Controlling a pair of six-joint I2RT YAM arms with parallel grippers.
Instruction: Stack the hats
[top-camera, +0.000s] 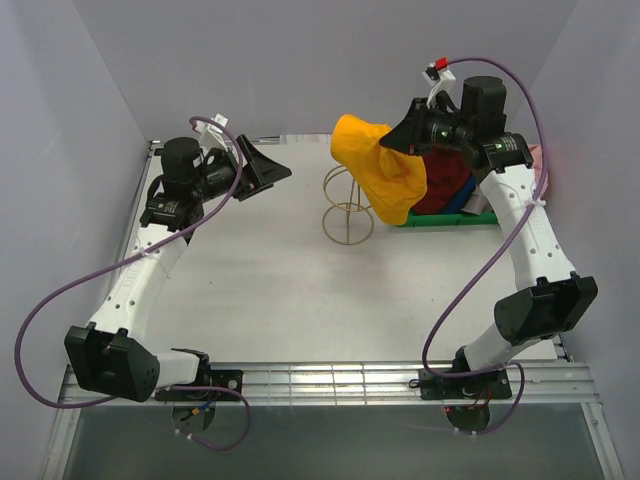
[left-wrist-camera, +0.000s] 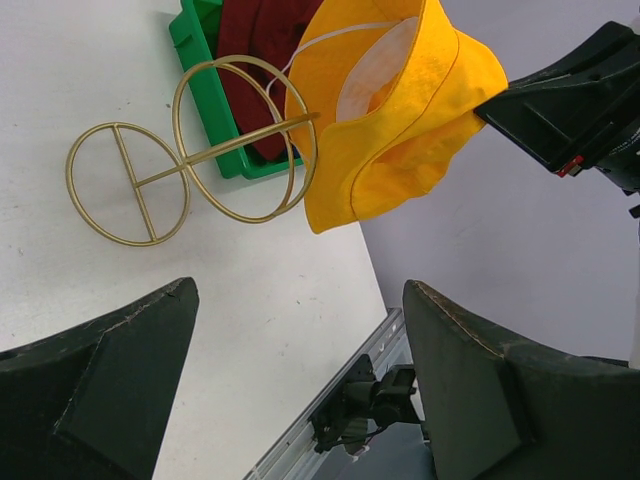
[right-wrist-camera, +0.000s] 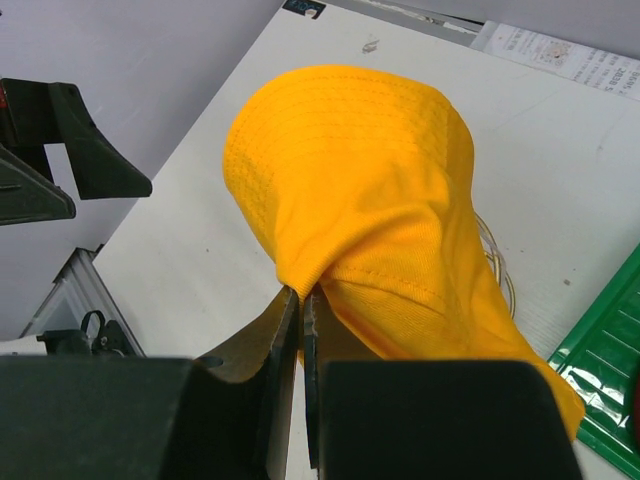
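Note:
My right gripper (right-wrist-camera: 302, 296) is shut on a pinch of the yellow hat (right-wrist-camera: 360, 170), which hangs from it in the air. In the top view the yellow hat (top-camera: 388, 170) dangles just right of the gold wire stand (top-camera: 348, 210), with the right gripper (top-camera: 392, 146) at its upper right side. A dark red hat (top-camera: 445, 180) lies in the green bin (top-camera: 440, 221), a strip of blue hat (top-camera: 470, 202) beside it. My left gripper (top-camera: 268, 166) hovers open and empty at the back left, well apart from the hats. From the left wrist the yellow hat (left-wrist-camera: 400, 110) shows its pale lining.
The gold wire stand (left-wrist-camera: 190, 150) stands on the white table between the two grippers. The green bin (left-wrist-camera: 198, 55) sits at the back right near the wall. A bit of pink fabric (top-camera: 537, 158) shows behind the right arm. Grey walls close in left, back and right.

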